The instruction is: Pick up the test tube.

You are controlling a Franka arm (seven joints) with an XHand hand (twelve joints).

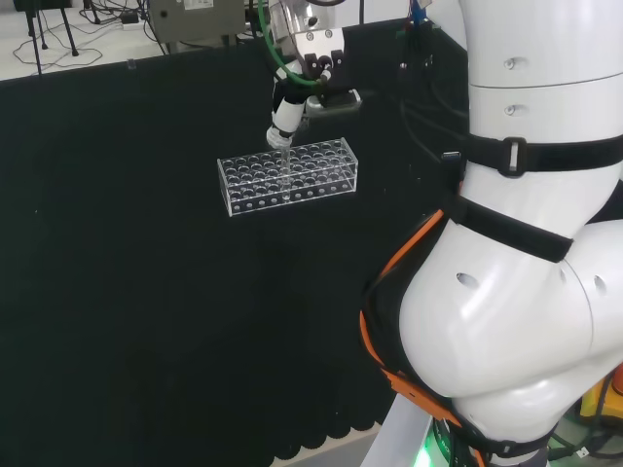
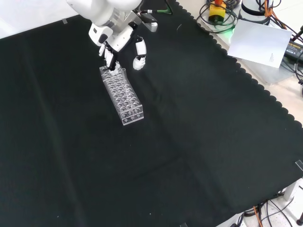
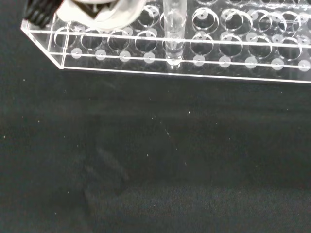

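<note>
Hand (image 1: 284,122) poised over clear rack (image 1: 288,175), fingers reaching down at the upright test tube (image 3: 173,29) for lifting; pinch contact cannot be confirmed

Surface (image 2: 189,142): black cloth, plain, scalloped edge along right side in front view. Rack (image 1: 288,176): clear, colourless, rows of round holes, pale dots along its base. Test tube (image 3: 173,29): clear, colourless. Hand (image 2: 116,40): white shells, black at joints. Arm link (image 1: 526,243): glossy white, black straps, orange cable. Green cable (image 1: 282,63) beside wrist in head view. White sheet (image 2: 260,42) at far right in front view.
</note>
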